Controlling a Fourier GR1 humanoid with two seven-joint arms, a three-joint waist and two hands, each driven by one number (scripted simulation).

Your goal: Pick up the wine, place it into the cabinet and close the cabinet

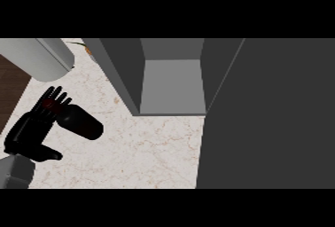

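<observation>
Left hand [31,128]: at the view's left over the marble counter [150,150], fingers extended near the bottle.
Wine bottle [79,122]: dark, standing upright on the counter, not yet touched by the left hand.
Cabinet [171,84]: grey, open, interior visible.
Cabinet door [274,115]: dark, swung open at right.

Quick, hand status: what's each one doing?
Left hand: open, fingers straight still short of the wine bottle, not curled round it.
Right hand: not in view.
</observation>
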